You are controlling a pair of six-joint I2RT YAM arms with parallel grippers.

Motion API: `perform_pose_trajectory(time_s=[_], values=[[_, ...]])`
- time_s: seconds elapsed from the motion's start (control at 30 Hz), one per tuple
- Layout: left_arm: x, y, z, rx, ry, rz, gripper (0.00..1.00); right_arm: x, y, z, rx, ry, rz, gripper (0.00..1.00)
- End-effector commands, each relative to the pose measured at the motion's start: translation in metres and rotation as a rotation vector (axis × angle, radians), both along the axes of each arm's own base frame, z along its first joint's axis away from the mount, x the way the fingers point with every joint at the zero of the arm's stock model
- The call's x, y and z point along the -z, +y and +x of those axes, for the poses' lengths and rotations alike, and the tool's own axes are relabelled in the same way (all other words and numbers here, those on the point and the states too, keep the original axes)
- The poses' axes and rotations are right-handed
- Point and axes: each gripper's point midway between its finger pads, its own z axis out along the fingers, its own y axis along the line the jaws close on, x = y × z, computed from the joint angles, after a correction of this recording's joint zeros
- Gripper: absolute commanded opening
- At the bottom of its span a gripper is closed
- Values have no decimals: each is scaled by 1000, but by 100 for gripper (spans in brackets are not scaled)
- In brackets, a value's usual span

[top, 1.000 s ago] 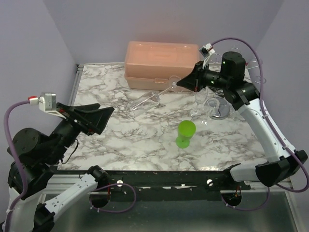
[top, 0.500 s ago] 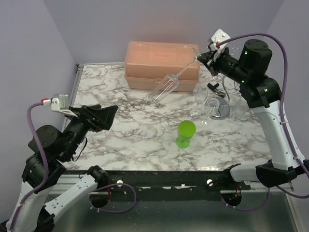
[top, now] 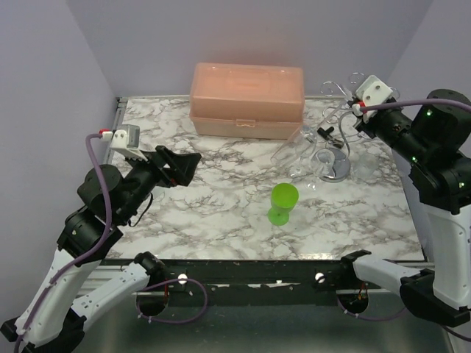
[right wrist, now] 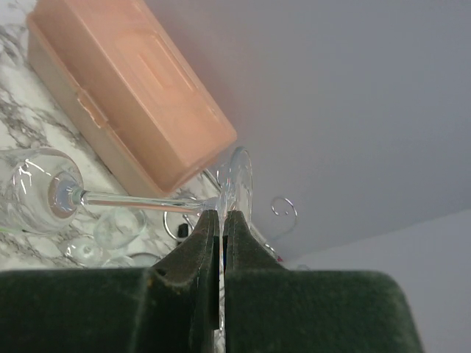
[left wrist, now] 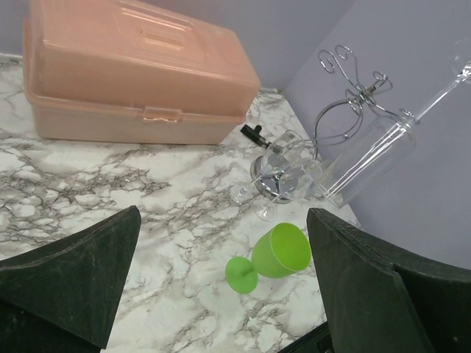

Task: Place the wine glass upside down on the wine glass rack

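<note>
My right gripper (top: 355,112) is shut on the round foot of the clear wine glass (top: 289,152), and the glass hangs tilted with its bowl down and to the left. In the right wrist view the fingers (right wrist: 206,235) pinch the foot's edge, and the wine glass (right wrist: 40,193) stretches left along its stem. The silver wine glass rack (top: 337,170) stands just below and beside the gripper, its curled arms (right wrist: 284,209) close behind the foot. My left gripper (top: 182,166) hangs open over the table's left part, holding nothing.
A green goblet (top: 282,202) stands in front of the rack. A pink lidded box (top: 246,99) sits at the back. Other clear glasses (top: 316,160) crowd the rack's base. The lilac wall is close behind and to the right of the rack.
My right arm has swung right and up with the wine glass, bringing its foot to the rack's arms. My left gripper has opened wider and moved down and forward.
</note>
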Motion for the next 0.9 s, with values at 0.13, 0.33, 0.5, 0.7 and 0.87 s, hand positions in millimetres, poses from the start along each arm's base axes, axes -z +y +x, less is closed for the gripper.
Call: perform_pose_trajectory(time_s=[0.13, 0.33, 0.5, 0.7, 0.87], values=[[-7, -21, 7, 94, -27, 25, 98, -9, -62, -28, 235, -45, -163, 0], [-4, -26, 11, 109, -24, 35, 99, 1, -92, -62, 325, -3, -228, 0], [-4, -36, 14, 165, -24, 40, 98, 19, -115, -79, 418, 32, -287, 0], [-6, -44, 15, 209, -30, 49, 99, 49, -138, -75, 540, 77, -413, 0], [-7, -44, 11, 224, -43, 53, 98, 47, -141, -72, 577, 72, -456, 0]])
